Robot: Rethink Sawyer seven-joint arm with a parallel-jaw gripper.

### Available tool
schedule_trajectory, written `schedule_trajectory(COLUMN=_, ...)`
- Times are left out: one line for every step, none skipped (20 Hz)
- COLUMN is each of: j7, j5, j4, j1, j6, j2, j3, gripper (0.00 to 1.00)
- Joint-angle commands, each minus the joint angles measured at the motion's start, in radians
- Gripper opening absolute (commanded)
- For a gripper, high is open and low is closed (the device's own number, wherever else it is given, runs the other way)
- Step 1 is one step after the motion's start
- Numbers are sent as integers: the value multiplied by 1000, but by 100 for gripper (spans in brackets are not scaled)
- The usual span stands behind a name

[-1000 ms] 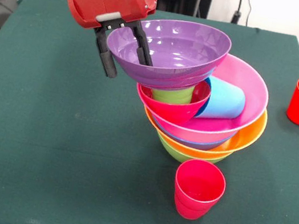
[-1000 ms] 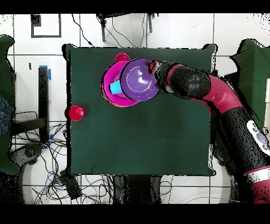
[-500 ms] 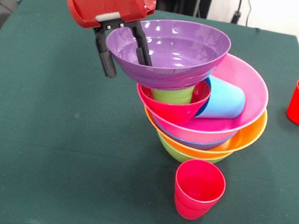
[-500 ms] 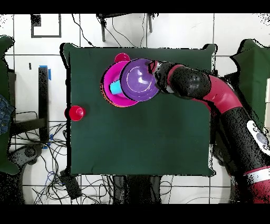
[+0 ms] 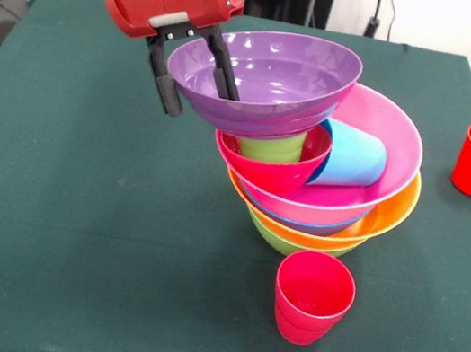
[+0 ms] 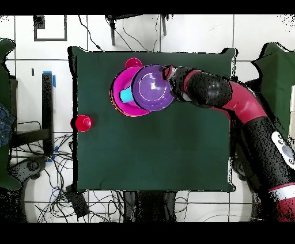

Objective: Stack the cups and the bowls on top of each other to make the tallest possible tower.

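- Jaws are open around the rim of the glossy purple plastic bowl [image 5: 266, 79], one finger inside, one outside.
- From my end, that bowl sits tilted atop the lime green cup [image 5: 273, 149] in the small red bowl [image 5: 270, 169], topping the tower [image 5: 353, 206].

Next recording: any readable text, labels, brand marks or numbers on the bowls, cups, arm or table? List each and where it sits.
None can be read.
Purple bowl, pink bowl, sky blue cup, red cups: plain, no markings.
Gripper housing: no legible label.
Arm, overhead view: small pale marks near the base, too small to read.
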Motion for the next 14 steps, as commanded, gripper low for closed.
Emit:
schedule_trajectory(j7=-2, j5=9, j4=-36, j1=32, j6=128, j2=-18, j3=-45, gripper=100)
schedule_trajectory(j7=-1, j5=11, j4=-35, j1=31, j6=131, j2=-21, j3=-45, gripper=100)
schedule_trajectory(j7=-1, j5=13, j4=-33, j1=29, j6=134, j2=-23, j3=-44, gripper=100)
schedule_trajectory(j7=-1, j5=16, j4=-31, j1=28, j6=136, j2=-25, j3=-43, gripper=100)
schedule_trajectory(j7=-2, j5=18, j4=-29, j1=27, j6=139, j2=-27, j3=-41, gripper=100)
schedule_trajectory(j7=-2, j5=20, j4=-30, j1=27, j6=141, j2=-28, j3=-40, gripper=100)
schedule_trajectory(j7=-2, j5=22, j4=-30, j1=27, j6=143, j2=-29, j3=-40, gripper=100)
schedule_trajectory(j7=-2, j5=21, j4=-29, j1=27, j6=141, j2=-29, j3=-40, gripper=100)
schedule_trajectory(j7=-2, j5=22, j4=-28, j1=26, j6=143, j2=-29, j3=-40, gripper=100)
schedule_trajectory(j7=-2, j5=23, j4=-28, j1=26, j6=144, j2=-31, j3=-40, gripper=100)
schedule_trajectory(j7=-2, j5=24, j4=-27, j1=26, j6=144, j2=-30, j3=-41, gripper=100)
schedule_trajectory(j7=-2, j5=24, j4=-27, j1=26, j6=143, j2=-30, j3=-41, gripper=100)
schedule_trajectory(j7=1, j5=24, j4=-20, j1=25, j6=137, j2=-31, j3=-41, gripper=100)
schedule_trajectory(j7=1, j5=23, j4=-18, j1=24, j6=135, j2=-31, j3=-41, gripper=100)
